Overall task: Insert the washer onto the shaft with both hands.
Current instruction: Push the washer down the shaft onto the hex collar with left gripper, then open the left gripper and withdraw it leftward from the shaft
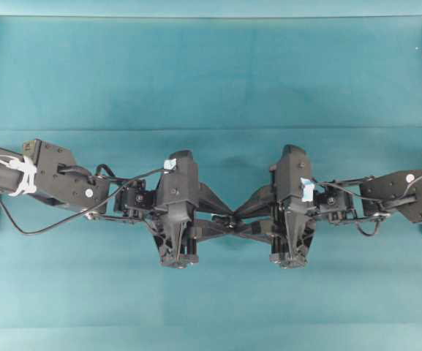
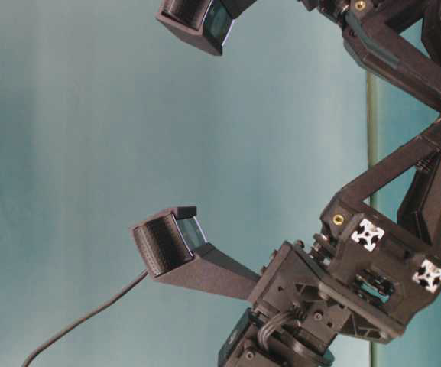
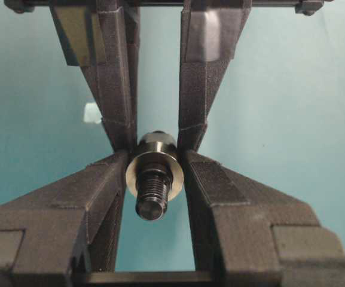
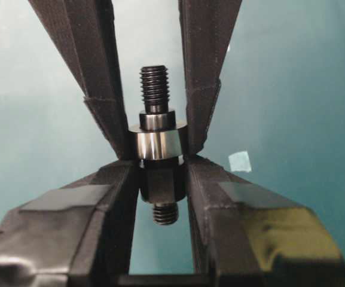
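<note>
- Sitting on the shaft (image 4: 158, 179) already, the washer (image 3: 154, 168) looks threaded (seated against the collar).
- Left gripper (image 3: 154, 156) pinches the washer; right gripper (image 4: 158, 160) clamps the shaft; release remains.

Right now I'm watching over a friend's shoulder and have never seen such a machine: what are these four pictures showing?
Two black robot arms meet tip to tip above a teal table. One picture looks down from overhead, one sideways from table level, and two from cameras on the wrists. The left end effector is closed on the washer, a silvery ring. The right end effector grips the shaft, a dark threaded rod that already passes through the ring. A pale tape scrap lies on the table.
</note>
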### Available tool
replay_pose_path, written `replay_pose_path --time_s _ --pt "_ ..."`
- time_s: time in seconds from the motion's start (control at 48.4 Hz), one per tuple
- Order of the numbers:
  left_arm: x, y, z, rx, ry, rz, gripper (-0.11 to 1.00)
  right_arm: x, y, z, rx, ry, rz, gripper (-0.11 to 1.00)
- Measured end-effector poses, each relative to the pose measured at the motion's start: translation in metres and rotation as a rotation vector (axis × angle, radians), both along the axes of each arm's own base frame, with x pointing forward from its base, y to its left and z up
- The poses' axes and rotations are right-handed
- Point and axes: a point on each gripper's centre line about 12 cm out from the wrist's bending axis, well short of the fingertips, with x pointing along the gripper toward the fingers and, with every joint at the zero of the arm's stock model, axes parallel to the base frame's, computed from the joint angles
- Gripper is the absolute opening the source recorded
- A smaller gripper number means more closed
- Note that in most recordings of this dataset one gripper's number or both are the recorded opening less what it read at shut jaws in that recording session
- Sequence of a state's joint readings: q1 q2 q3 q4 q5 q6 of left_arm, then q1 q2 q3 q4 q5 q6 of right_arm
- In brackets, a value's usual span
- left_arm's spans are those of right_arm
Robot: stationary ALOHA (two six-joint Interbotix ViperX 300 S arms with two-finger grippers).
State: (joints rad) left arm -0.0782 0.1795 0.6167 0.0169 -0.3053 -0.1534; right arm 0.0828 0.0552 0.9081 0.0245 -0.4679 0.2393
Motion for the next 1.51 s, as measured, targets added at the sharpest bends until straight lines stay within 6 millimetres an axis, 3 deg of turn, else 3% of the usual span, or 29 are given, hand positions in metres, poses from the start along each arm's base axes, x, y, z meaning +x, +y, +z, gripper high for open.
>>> replay_pose_path --time_s 0.372,0.413,0.558,0.6,0.765,1.509 --pt "0.000 0.001 0.001 -0.004 0.005 0.005 0.35 0.001 0.000 0.000 0.000 0.005 -0.001 0.00" --pt "0.000 0.001 0.001 -0.005 0.005 0.006 0.42 0.001 0.000 0.000 0.000 0.005 -0.001 0.00" --pt "-0.001 0.001 0.002 -0.002 0.003 0.003 0.85 0.002 -0.003 0.001 0.001 0.002 -0.009 0.00" --pt "-0.001 0.001 0.003 -0.001 -0.001 0.002 0.91 0.002 -0.003 0.001 0.001 0.005 -0.010 0.00" --pt "-0.002 0.001 0.012 0.007 -0.021 -0.003 0.86 0.001 -0.003 0.000 -0.001 0.012 -0.007 0.00" --pt "-0.018 0.002 0.021 0.010 0.001 -0.003 0.85 0.002 -0.002 0.001 -0.001 0.012 -0.006 0.00"
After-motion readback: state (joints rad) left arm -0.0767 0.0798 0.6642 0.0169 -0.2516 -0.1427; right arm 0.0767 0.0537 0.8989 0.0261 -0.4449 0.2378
